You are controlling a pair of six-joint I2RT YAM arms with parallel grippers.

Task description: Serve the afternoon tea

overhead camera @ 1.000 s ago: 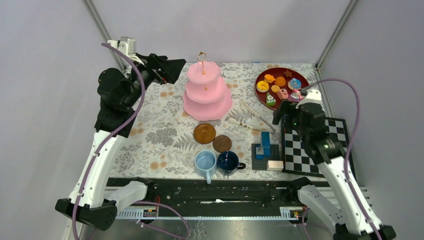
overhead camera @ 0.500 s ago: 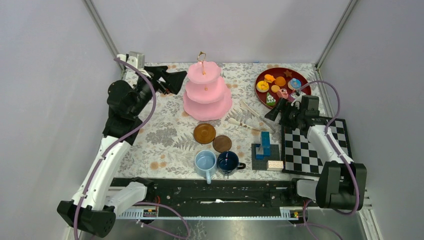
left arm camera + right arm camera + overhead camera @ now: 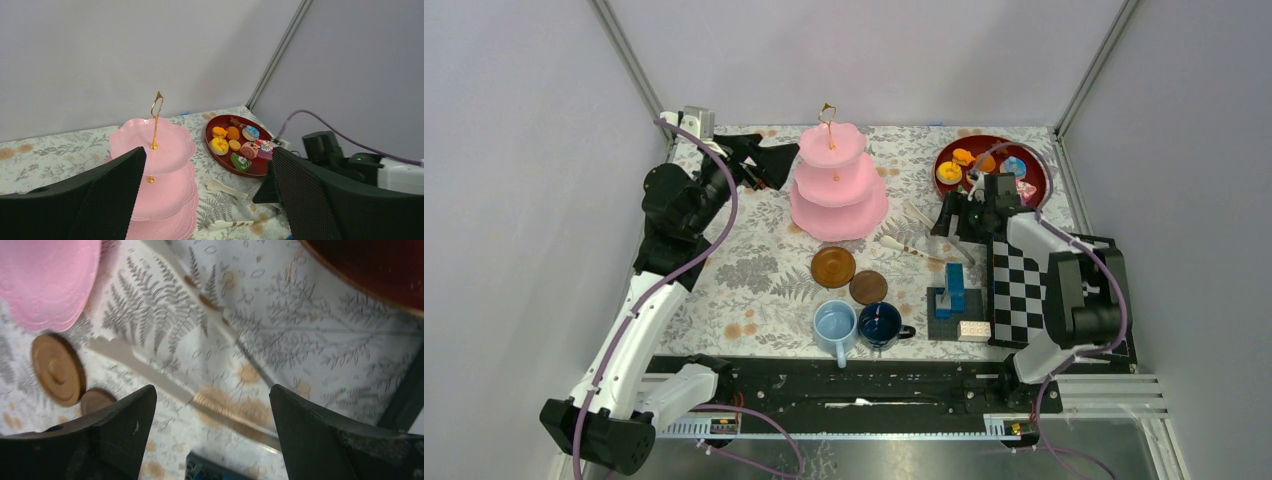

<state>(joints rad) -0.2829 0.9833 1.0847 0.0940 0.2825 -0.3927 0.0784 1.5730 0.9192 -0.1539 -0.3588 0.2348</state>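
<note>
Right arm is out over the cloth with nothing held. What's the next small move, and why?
Probably lower the right gripper onto the tongs and close on them. Its jaws stand open above them, the pastries sit on the red plate, and the pink stand is bare.

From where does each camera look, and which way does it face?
Top external: above and behind the bases, looking down on the table; left arm, right arm show.
Left wrist: far left, facing across the pink stand toward the red plate; own fingers show.
Right wrist: close above the cloth, facing down at the tongs; own fingers show.
Shared: both wrist views show the stand and tongs.
</note>
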